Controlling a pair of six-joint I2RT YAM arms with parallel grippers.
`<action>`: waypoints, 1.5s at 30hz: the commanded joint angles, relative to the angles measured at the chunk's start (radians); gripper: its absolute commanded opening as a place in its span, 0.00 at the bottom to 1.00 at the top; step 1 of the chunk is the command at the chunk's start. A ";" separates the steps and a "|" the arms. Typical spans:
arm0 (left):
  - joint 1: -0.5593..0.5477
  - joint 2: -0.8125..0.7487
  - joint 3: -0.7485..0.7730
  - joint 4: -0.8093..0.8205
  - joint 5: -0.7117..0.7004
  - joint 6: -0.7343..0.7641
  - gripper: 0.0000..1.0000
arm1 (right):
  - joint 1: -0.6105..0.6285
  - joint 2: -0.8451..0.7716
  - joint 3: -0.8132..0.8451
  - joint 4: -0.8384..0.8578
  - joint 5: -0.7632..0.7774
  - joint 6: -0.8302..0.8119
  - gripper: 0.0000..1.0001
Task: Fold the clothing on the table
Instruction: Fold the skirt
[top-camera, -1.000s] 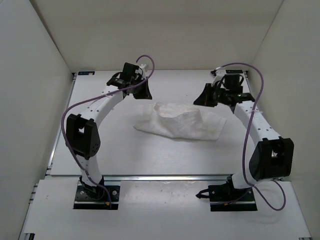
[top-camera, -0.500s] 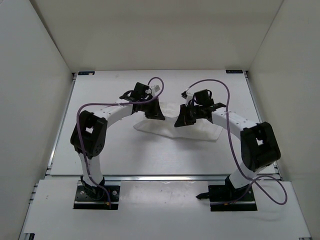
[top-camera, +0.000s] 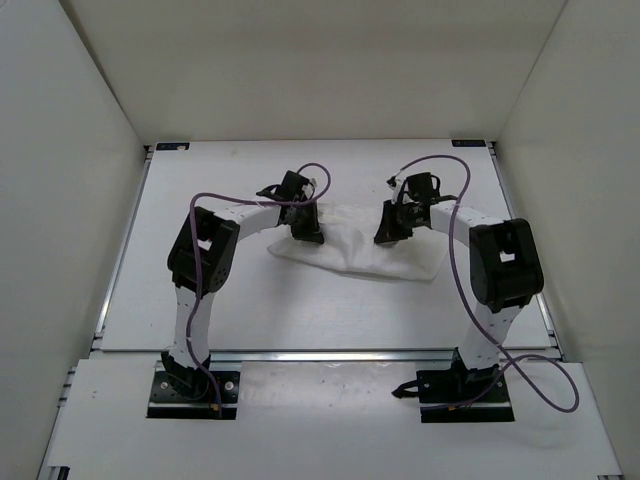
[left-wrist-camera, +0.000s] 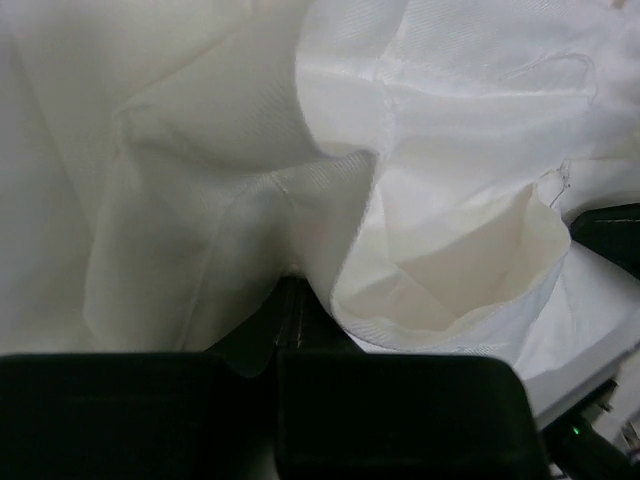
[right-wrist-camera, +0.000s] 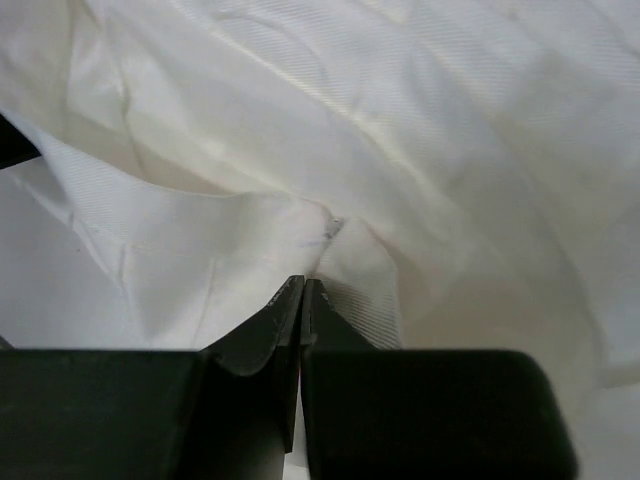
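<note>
Purple cable (top-camera: 440, 158) near crumpled clothing (top-camera: 362, 255)

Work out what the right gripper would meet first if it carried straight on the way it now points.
The clothing: the right gripper, jaws shut, has its tips right at a bunched fold of the white cloth, so it would most likely press into that at once. What lies under the fold is hidden.
</note>
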 joint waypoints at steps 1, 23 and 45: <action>-0.020 0.002 0.067 -0.052 -0.173 -0.005 0.00 | -0.036 0.030 0.037 0.011 0.029 -0.015 0.00; 0.039 0.011 0.062 -0.154 -0.251 -0.007 0.00 | -0.214 0.036 0.074 -0.035 -0.019 -0.044 0.00; -0.056 -0.242 -0.358 -0.069 -0.250 -0.104 0.00 | -0.193 -0.349 -0.268 -0.134 0.178 -0.004 0.92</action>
